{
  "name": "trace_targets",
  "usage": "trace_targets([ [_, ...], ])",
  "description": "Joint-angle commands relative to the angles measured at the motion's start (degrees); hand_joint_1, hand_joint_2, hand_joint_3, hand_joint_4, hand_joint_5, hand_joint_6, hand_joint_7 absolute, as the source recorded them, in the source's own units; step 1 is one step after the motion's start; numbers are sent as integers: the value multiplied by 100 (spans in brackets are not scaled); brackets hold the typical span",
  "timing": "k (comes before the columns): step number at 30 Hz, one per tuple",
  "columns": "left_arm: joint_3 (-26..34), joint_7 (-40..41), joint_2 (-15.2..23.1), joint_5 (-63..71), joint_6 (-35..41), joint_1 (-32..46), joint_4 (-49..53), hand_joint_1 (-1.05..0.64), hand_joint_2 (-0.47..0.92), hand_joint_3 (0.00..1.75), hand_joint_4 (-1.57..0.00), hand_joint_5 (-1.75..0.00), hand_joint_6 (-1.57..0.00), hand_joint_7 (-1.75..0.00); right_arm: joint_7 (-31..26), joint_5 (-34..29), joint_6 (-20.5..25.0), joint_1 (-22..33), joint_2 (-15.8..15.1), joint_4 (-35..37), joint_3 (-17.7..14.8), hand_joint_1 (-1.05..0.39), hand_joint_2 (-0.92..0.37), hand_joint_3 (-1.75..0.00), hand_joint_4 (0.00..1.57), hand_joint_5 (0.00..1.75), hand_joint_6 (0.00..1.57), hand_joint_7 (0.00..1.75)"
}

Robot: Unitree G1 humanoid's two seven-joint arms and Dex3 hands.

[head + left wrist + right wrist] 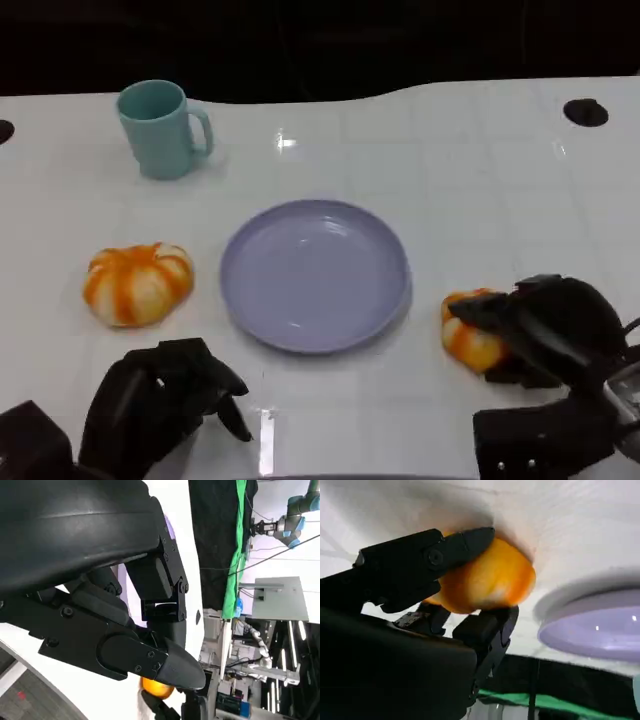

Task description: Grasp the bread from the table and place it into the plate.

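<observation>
Two robot hands on my screen: right robot hand point(545, 330) grips the bread point(470, 332) right of the plate point(315, 275); left robot hand point(165, 400) curled closed, holding nothing.

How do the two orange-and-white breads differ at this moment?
The bread left of the plate lies free and fully visible; the bread right of the plate is gripped by the right hand, whose fingers partly cover it. The left hand holds nothing. Both sit on the table, outside the plate.
</observation>
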Motion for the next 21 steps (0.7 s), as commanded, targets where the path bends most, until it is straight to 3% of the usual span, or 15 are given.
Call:
trace_targets([
  [1, 30, 37, 73, -12, -4, 68, -73, -91, 92, 8, -114, -119, -120, -72, -603, 85, -289, -317, -5, 694, 86, -10, -68, -57, 91, 173, 94, 120],
  [2, 30, 38, 72, -13, -1, 72, -78, -91, 92, 8, -114, -119, -119, -72, -716, 107, -353, -392, 11, 842, 96, -11, -60, -77, 89, 174, 86, 137],
  [5, 31, 47, 68, -3, -28, 78, -80, -90, 92, 8, -113, -120, -119, -73, -1352, 110, -568, -633, 83, 1338, 119, -12, -49, -94, 88, 175, 77, 158],
  [9, 37, 47, 62, -25, -4, 91, -100, -90, 92, 8, -112, -121, -118, -74, -2057, 217, -922, -847, 176, 1821, 117, -13, -39, -115, 93, 175, 82, 155],
  [14, 40, 42, 77, -1, -41, 89, -86, -90, 92, 8, -113, -121, -117, -74, -2792, 334, -1329, -980, 276, 2200, 133, -11, -30, -130, 99, 175, 79, 170],
  [21, 32, 59, 66, 12, -42, 100, -108, -91, 92, 7, -111, -124, -116, -76, -2775, 962, -1914, -882, 355, 2030, -131, -7, -22, -142, 101, 175, 77, 175],
])
